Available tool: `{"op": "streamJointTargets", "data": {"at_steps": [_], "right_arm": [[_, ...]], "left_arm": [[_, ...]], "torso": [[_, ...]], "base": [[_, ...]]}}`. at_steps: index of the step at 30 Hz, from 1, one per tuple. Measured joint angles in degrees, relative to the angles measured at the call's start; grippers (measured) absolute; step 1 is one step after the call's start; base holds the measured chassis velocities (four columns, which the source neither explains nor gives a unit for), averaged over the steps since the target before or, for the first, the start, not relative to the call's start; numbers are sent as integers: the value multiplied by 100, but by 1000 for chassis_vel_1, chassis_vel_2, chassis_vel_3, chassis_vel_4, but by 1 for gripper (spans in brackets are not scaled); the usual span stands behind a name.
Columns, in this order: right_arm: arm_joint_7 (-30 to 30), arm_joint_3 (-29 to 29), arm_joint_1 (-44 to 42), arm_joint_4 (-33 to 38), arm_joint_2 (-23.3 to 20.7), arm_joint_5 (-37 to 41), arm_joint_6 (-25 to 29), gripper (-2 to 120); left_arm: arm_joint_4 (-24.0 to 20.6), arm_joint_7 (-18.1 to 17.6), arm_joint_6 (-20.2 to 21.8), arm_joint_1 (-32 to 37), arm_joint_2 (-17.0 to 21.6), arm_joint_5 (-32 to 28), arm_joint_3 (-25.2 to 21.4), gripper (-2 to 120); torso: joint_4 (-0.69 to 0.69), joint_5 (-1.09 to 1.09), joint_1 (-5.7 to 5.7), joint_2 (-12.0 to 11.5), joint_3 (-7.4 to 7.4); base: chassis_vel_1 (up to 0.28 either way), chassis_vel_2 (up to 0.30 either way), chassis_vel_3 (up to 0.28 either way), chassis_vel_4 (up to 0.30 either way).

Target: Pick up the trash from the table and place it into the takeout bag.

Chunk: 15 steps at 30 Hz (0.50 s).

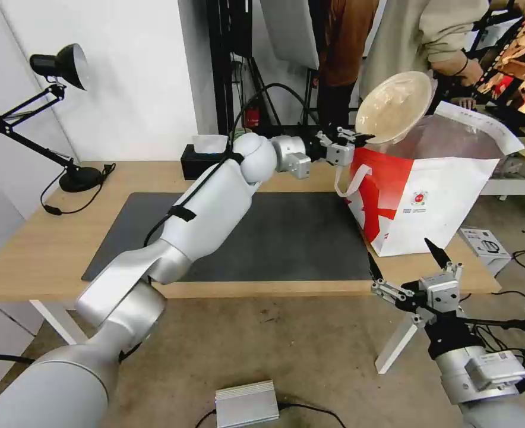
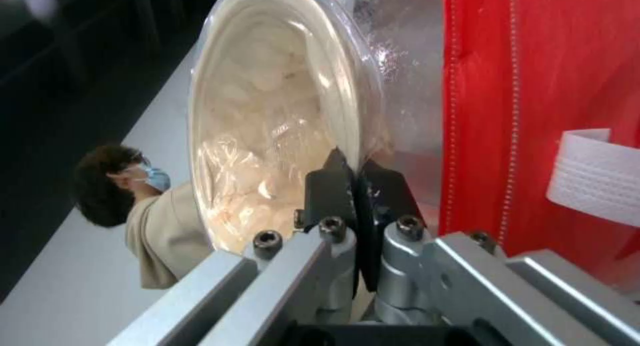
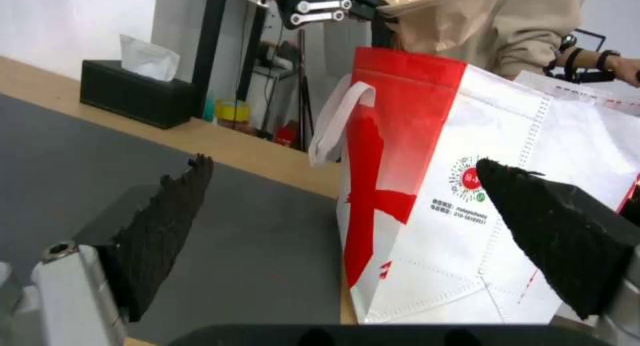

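Holding the bowl up over the takeout bag in the head view, my left gripper has it tipped on edge, so I'd say this is the drop-in step. Next move needs the bowl past the near rim of the bag, with room above the plastic lining. My right gripper waits off the surface's front edge, fingers apart. The mat is open space.

Left wrist view: fingers are clamped on the bowl's rim, red bag wall just beside.

Right wrist view: spread fingers frame the bag's near corner; tissue box sits well apart.
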Motion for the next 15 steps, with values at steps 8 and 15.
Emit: {"op": "streamJointTargets", "data": {"at_steps": [8,15], "right_arm": [[0,0,0,0,0,0,0,100],[0,0,0,0,0,0,0,100]], "left_arm": [[203,1,-36,-41,-146,414,-93,0],[367,68,-65,-65,-233,740,-202,0]], "torso": [[0,0,0,0,0],[0,0,0,0,0]], "base": [[0,0,0,0],[0,0,0,0]]}}
